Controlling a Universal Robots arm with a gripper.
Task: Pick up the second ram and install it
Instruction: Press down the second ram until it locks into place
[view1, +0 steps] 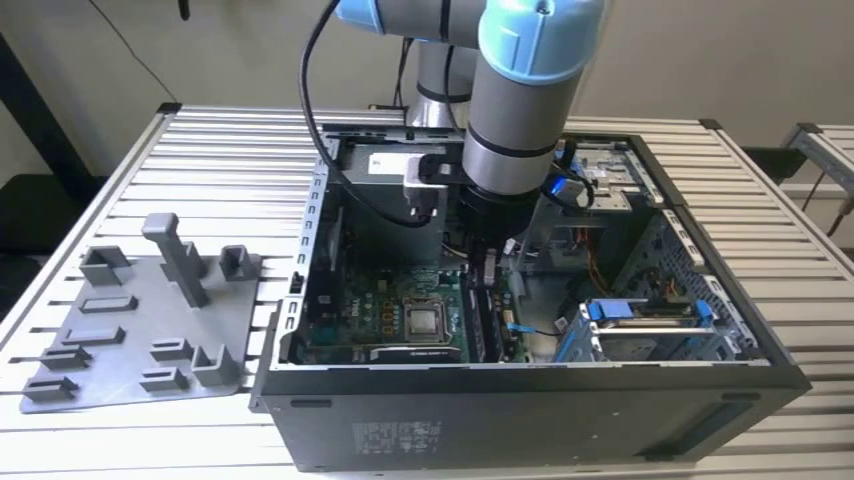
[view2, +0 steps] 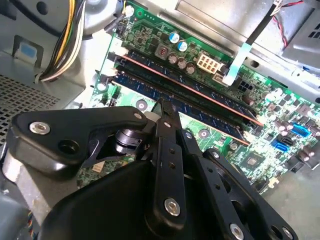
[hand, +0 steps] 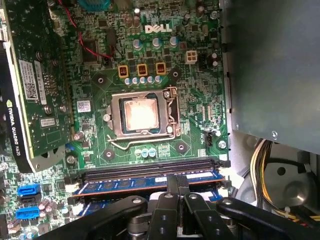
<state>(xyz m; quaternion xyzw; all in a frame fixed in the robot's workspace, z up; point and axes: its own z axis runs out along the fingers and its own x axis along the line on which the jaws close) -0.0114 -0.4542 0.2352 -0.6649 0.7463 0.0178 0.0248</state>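
Tabletop (view1: 200, 150) of ribbed white slats carries an open black computer case (view1: 534, 410), with a grey plastic tray (view1: 134, 340) of upright posts beside it on the exterior view's left. Green motherboard (hand: 150, 75), densely populated, lies inside with a square metal processor socket (hand: 141, 114). Second ram (hand: 150, 180), a slim dark stick with a copper-coloured edge, stands on edge in the slot area beside a parallel stick. Gripper (hand: 177, 186) sits directly over it; jaws are fully shut, with nothing between them.
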